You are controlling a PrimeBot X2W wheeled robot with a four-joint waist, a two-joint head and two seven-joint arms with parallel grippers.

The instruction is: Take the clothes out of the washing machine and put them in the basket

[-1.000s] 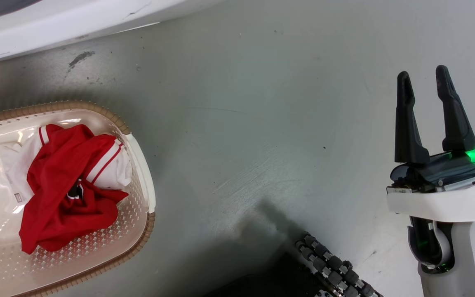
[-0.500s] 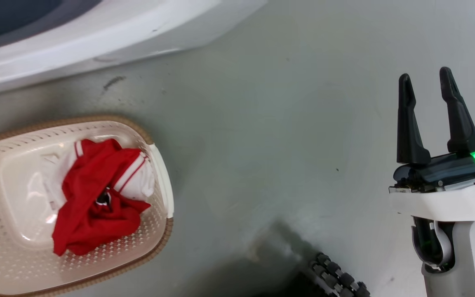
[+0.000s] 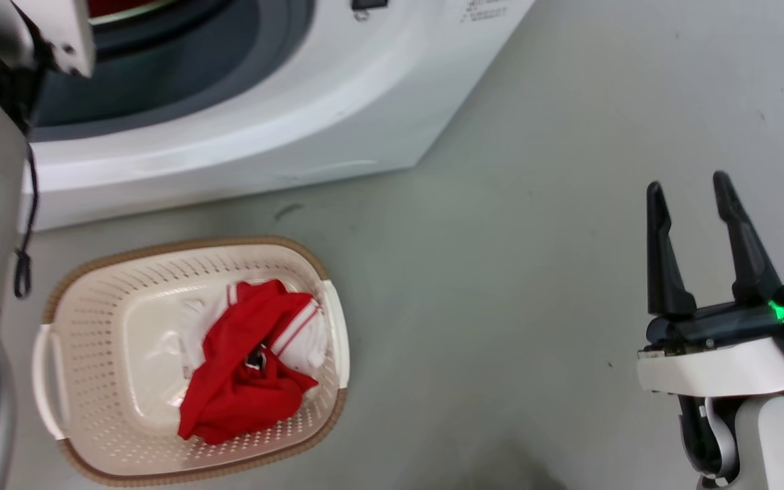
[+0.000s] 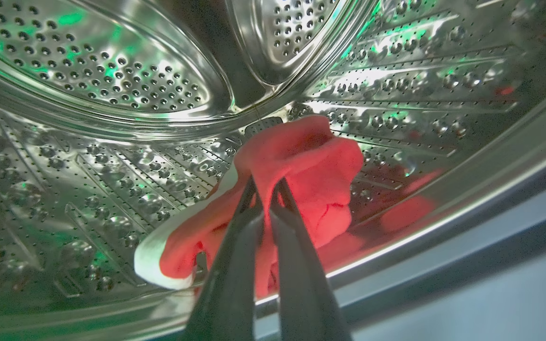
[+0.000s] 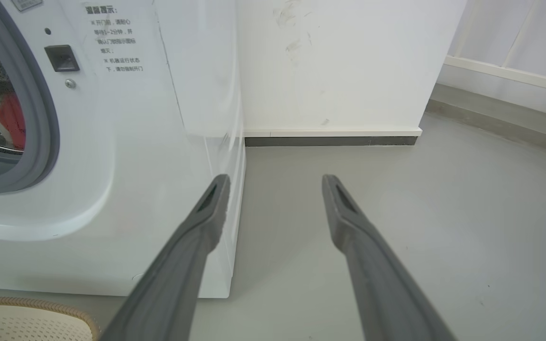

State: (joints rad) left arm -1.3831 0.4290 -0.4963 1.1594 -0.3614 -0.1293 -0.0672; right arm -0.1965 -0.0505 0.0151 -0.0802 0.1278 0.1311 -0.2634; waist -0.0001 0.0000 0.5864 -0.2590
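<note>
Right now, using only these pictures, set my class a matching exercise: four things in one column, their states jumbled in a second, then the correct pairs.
Column one:
1 left gripper
2 right gripper
3 basket
4 washing machine

Column two:
A open, over the floor
B on the floor, holding red and white clothes
C opening uncovered, drum not yet emptied
D shut on a red garment

Pairs: 1-D; 2-A; 3-B; 4-C

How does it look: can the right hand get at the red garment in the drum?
Probably not easily: the left hand is shut on the red garment inside the washing machine, its arm at the opening; the right hand hangs open, off to the side.
</note>
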